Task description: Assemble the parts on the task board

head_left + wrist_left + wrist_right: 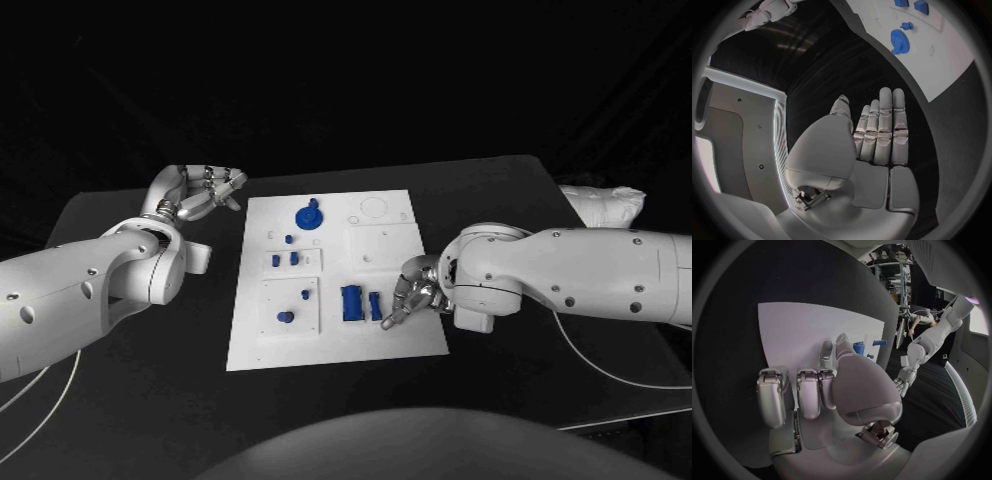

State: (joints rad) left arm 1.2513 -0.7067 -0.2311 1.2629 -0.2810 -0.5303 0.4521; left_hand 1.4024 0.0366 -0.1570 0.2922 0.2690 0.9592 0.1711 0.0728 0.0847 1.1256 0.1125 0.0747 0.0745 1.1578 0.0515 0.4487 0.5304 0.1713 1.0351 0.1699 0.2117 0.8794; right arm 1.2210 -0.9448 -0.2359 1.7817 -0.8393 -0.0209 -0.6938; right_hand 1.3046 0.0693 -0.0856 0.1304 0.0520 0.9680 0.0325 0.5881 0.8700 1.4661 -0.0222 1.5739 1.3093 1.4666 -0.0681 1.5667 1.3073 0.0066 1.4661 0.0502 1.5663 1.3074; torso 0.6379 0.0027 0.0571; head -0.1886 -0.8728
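In the head view, the task board (335,345) is lying mid-worktop (144,400), with blue parts (309,216) spread over it. The right robot hand (410,293) is being held over the board's near right, by the upright blue pieces (352,302), probably for a pick; whether anything is pinched cannot be told. The left robot hand (206,188) is being kept off the board's far left corner.

In the left wrist view, its fingers (882,130) are being held straight, together, gripping nothing.

In the right wrist view, fingers (807,390) are being curled above the board.

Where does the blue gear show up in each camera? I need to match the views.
Head view: the blue gear sits at the task board's far end.
Left wrist view: the gear lies on the board beyond the left hand.
Right wrist view: I cannot pick it out.
Shared landmark: the white board.
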